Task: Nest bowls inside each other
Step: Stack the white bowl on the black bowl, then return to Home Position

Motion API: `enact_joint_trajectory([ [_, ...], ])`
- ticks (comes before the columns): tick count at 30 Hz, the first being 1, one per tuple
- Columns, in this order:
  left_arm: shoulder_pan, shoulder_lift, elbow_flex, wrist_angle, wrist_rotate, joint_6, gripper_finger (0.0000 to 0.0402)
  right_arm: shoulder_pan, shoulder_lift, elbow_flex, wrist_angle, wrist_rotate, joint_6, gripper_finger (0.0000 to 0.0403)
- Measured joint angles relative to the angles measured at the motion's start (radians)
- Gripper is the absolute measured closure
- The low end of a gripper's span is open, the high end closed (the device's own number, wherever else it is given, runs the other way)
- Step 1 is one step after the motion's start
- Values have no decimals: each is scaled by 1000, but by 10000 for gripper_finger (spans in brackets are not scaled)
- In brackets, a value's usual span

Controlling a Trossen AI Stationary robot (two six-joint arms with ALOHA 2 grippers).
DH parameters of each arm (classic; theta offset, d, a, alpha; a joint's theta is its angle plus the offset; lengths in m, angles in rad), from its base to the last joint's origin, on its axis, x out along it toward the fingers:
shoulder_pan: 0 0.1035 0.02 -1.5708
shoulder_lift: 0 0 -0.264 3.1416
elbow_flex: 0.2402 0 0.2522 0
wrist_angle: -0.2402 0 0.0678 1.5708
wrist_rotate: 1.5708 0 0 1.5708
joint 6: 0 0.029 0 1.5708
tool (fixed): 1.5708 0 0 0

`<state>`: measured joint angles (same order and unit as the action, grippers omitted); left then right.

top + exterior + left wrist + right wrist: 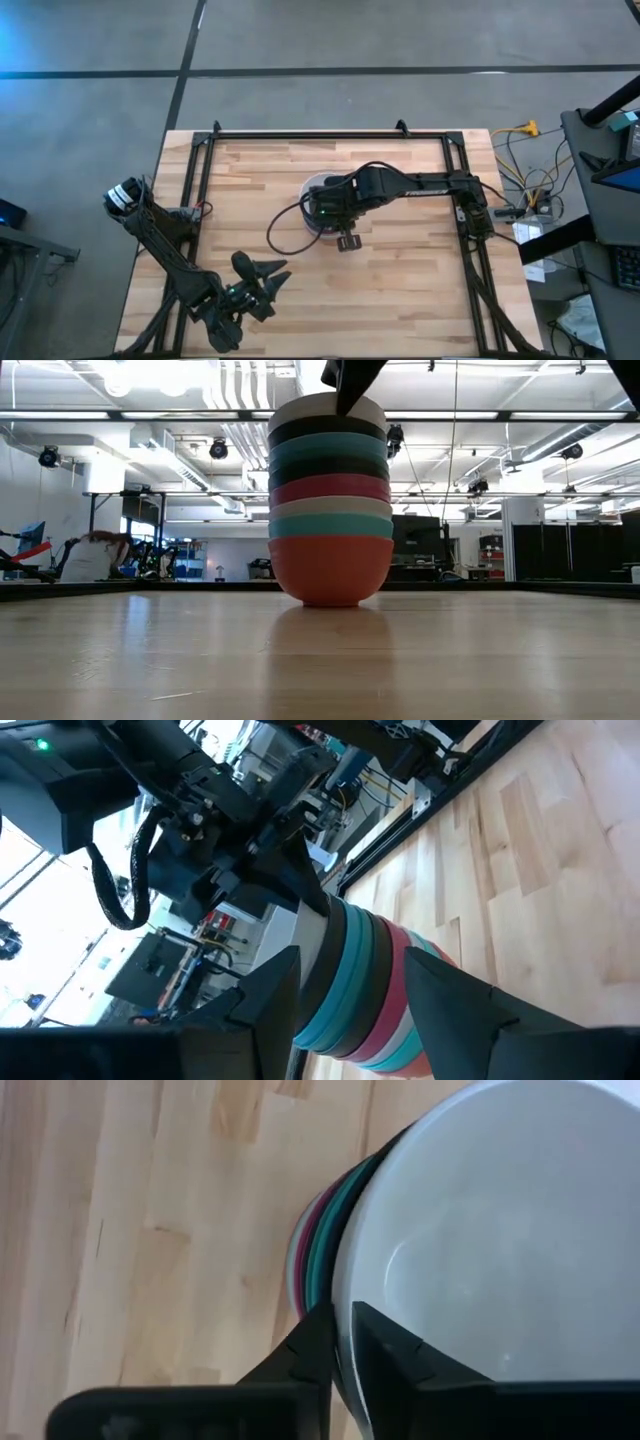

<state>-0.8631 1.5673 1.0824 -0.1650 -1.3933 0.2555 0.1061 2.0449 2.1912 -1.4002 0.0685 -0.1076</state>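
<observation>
One stack of bowls [330, 510] stands under the right pincer [342, 1342], nearly closed astride the white top bowl's [500, 1250] rim.

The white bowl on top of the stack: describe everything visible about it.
The white bowl is round, smooth and plastic-looking, with an empty, pale inside. It sits upright and nested as the top piece of the stack of bowls, directly in a black bowl, near the middle of the wooden table. The right gripper straddles its rim, one finger inside and one outside, fingers close together on the thin wall.
</observation>
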Motion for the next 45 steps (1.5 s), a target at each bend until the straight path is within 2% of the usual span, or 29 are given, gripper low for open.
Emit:
enact_joint_trajectory([
  [19, 0, 0, 0, 0, 1, -15, 237, -2, -21, -4, -13, -1, 22, 302],
  [28, 0, 0, 0, 0, 2, -15, 237, 0, -73, -3, -22, 0, 64, 296],
  [34, 0, 0, 0, 0, 3, -25, 237, 40, -156, -23, -24, 13, 126, 312],
  [37, 0, 0, -1, 0, 3, -40, 237, 87, -215, -82, 65, 44, 118, 323],
  [40, 0, 0, -1, 4, 3, -41, 237, 133, -298, -199, 218, 89, 115, 332],
  [45, 9, 0, -2, 98, -14, -42, 237, 183, -456, -535, 568, 179, 114, 347],
])
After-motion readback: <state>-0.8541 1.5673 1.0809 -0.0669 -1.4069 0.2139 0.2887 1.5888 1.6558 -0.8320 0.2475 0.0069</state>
